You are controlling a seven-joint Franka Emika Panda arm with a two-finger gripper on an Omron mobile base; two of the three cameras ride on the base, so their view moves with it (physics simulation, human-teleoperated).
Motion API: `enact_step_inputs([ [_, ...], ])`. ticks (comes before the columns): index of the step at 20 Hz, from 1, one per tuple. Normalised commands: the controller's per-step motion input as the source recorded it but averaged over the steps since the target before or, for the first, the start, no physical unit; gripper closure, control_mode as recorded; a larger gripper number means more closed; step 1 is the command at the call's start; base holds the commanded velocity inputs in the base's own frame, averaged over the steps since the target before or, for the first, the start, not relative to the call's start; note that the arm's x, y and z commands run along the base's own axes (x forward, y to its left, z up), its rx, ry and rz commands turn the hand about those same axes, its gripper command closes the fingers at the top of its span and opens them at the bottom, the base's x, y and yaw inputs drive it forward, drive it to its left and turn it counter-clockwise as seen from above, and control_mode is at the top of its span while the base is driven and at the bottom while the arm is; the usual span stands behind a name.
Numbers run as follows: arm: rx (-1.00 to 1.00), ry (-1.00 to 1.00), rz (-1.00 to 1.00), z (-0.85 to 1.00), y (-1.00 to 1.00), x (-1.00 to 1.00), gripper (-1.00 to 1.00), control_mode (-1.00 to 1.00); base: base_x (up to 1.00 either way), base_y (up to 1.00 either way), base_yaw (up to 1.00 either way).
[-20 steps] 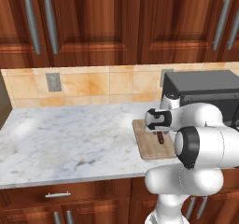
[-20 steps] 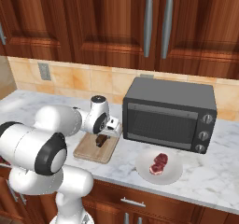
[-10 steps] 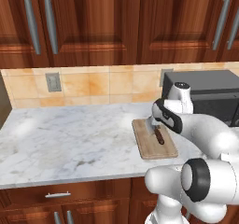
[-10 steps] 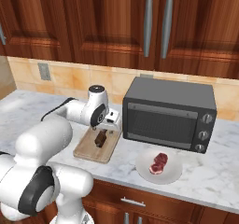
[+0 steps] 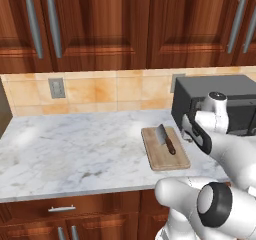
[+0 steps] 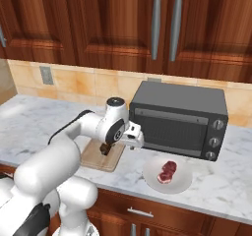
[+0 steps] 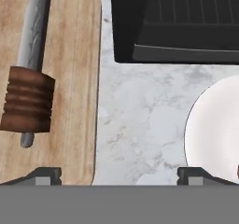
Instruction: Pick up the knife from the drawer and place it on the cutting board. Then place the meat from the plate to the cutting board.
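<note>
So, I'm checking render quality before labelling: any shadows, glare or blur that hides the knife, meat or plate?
Left base view: even light, the knife crisp on the cutting board. Right base view: the arm covers part of the board; the meat on the plate is clear, no glare. Hand view: soft up close, the plate's white rim nearly featureless, the toaster oven very dark.

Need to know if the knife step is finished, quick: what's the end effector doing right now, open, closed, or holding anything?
End effector: open and empty, over bare counter between the cutting board and the plate; the knife lies on the board.
</note>
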Motion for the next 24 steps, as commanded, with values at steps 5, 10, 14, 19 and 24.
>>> enact_step_inputs([
  [5, 0.00, 0.07, 0.00, 0.11, -0.78, 0.00, -1.00, -1.00, 0.00, 0.00, 0.00],
  [10, 0.00, 0.12, 0.00, -0.03, -0.62, 0.00, -1.00, -1.00, 0.00, 0.00, 0.00],
  [14, 0.00, 0.11, 0.00, -0.04, -0.61, 0.00, -1.00, -1.00, 0.00, 0.00, 0.00],
  [19, 0.00, 0.05, 0.00, -0.15, -0.40, 0.00, -1.00, -1.00, 0.00, 0.00, 0.00],
  [24, 0.00, 0.03, 0.00, -0.31, -0.36, 0.00, -1.00, -1.00, 0.00, 0.00, 0.00],
])
